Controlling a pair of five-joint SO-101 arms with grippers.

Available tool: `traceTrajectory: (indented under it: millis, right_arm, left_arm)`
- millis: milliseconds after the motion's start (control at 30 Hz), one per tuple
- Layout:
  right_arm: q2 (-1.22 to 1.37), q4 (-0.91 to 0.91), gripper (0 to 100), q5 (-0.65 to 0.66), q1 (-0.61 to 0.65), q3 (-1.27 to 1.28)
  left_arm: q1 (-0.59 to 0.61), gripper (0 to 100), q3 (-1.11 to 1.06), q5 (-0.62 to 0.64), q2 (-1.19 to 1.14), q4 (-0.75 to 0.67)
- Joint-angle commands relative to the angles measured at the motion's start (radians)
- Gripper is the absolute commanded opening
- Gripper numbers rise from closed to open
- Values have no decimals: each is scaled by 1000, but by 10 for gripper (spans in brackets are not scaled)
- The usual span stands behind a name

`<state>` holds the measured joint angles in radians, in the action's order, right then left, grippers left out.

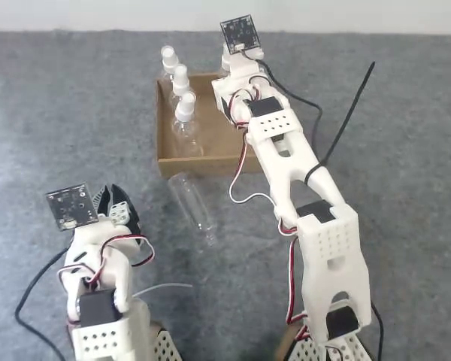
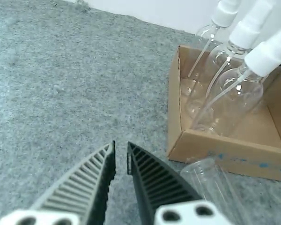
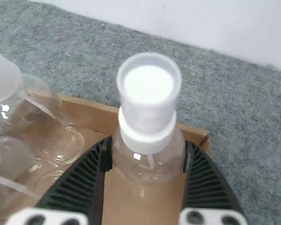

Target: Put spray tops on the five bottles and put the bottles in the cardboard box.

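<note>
Three clear bottles with white spray tops [image 1: 184, 113] stand along one side of the cardboard box [image 1: 199, 164]. My right arm [image 1: 274, 124] stretches over the box. Its gripper [image 3: 147, 145] is shut on a fourth topped bottle [image 3: 149, 101], held upright above the box floor [image 3: 131, 197] near the far wall. A clear bottle with no top [image 1: 194, 204] lies on the carpet just in front of the box. My left gripper [image 2: 121, 157] hovers low over the carpet short of the box [image 2: 225, 150], shut on nothing, with the lying bottle [image 2: 210, 180] beside it.
Grey carpet [image 1: 68, 113] covers the whole work surface. A black cable [image 1: 346, 120] trails beside the right arm. A thin white strand [image 1: 165, 287] lies on the carpet near the left arm's base.
</note>
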<state>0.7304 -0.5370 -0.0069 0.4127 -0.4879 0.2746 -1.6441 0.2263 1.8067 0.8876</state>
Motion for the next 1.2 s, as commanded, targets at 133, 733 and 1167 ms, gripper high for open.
traceTrajectory:
  millis: [133,733,1167]
  right_arm:
    - [4,44,106,-6,-8,-23]
    - [5,22,202,-6,-5,-20]
    - [4,4,247,0,-4,-20]
  left_arm:
    - [2,41,5,-11,17,-23]
    - [3,41,5,-11,17,-23]
    - [3,41,5,-11,17,-23]
